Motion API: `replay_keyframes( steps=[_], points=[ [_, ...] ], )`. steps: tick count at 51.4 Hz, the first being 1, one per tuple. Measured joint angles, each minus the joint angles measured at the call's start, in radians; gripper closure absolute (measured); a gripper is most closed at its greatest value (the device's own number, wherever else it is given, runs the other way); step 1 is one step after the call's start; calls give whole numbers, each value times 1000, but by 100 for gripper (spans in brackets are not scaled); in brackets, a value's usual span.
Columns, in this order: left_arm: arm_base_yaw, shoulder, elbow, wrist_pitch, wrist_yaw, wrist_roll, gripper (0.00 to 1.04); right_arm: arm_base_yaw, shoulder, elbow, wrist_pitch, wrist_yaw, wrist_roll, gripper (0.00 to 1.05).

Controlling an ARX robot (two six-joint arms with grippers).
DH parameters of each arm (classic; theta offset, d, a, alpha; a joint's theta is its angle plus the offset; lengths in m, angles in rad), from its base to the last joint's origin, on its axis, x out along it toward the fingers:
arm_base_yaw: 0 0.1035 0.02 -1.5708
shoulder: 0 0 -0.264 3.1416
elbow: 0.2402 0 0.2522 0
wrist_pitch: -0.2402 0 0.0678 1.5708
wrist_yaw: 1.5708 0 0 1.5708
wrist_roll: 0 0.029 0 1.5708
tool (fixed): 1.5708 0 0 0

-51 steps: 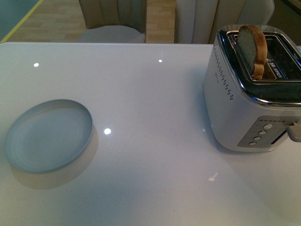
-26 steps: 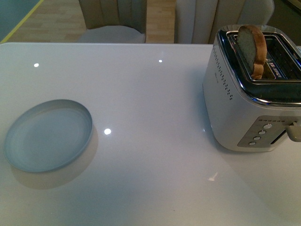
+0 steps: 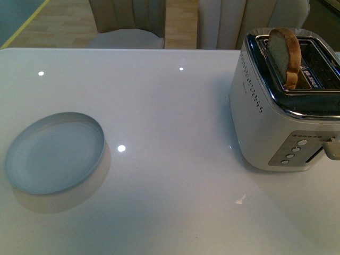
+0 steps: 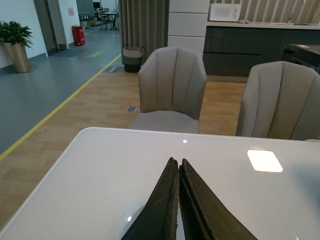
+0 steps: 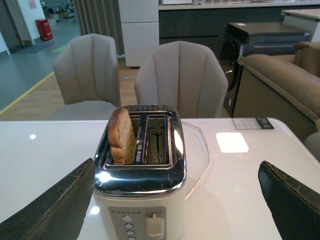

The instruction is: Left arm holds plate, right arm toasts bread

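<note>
Nothing on the table moved; left claw (image 4: pixel 177 200) clenched, right claw (image 5: pixel 180 200) released before bread (image 5: pixel 121 136)

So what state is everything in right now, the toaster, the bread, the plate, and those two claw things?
Toaster: upright on the table, lever up.
Bread: standing in one slot, sticking out the top.
Other slot: empty.
Plate: flat on the table, empty, nothing touching it.
Left gripper: shut, holding nothing.
Right gripper: wide open, facing the toaster.
</note>
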Motion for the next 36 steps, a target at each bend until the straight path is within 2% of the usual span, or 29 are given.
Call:
replay_keyframes(
  steps=[16,22,36],
  points=[
    [0,-78,0,-78,0,0,102,0,0,0,0,0,0,9],
    [0,-214,0,-240,0,0,102,0,0,0,0,0,0,9],
    [0,-247,0,-253,0,0,102,0,0,0,0,0,0,9]
  ],
)
